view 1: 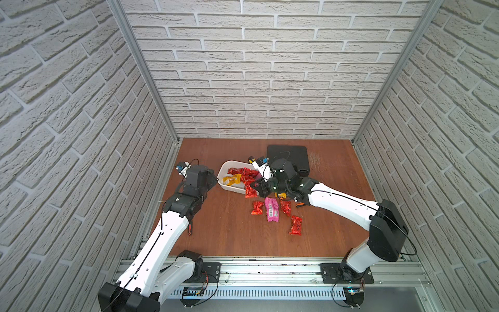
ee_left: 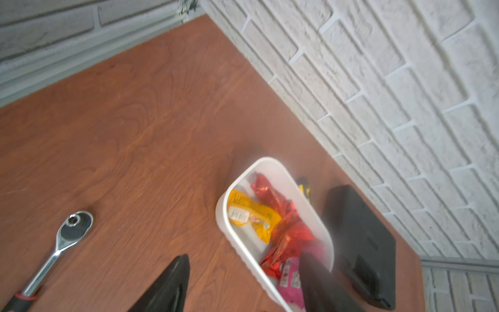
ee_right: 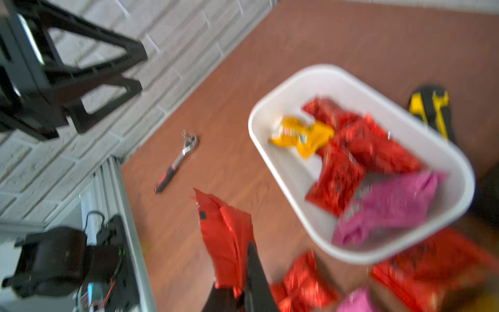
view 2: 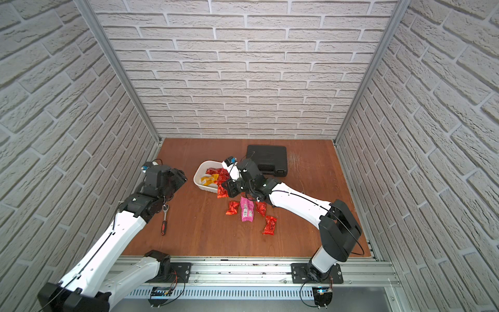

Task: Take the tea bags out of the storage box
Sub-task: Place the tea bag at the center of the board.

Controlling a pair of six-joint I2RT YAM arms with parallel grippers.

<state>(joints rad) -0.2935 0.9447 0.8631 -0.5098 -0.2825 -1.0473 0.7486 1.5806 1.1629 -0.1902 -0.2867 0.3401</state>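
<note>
Right wrist view: logged right gripper clamped on a red tea bag, just beside storage box. Judged best to carry clear of it, release flat on desk. Noted left gripper agape; more tea bags boxed mid-desk.

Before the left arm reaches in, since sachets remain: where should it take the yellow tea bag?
Probably its crumpled edge, from straight above: the yellow tea bag lies flat in the storage box, red tea bags against one side, walls blocking sideways approach.
</note>
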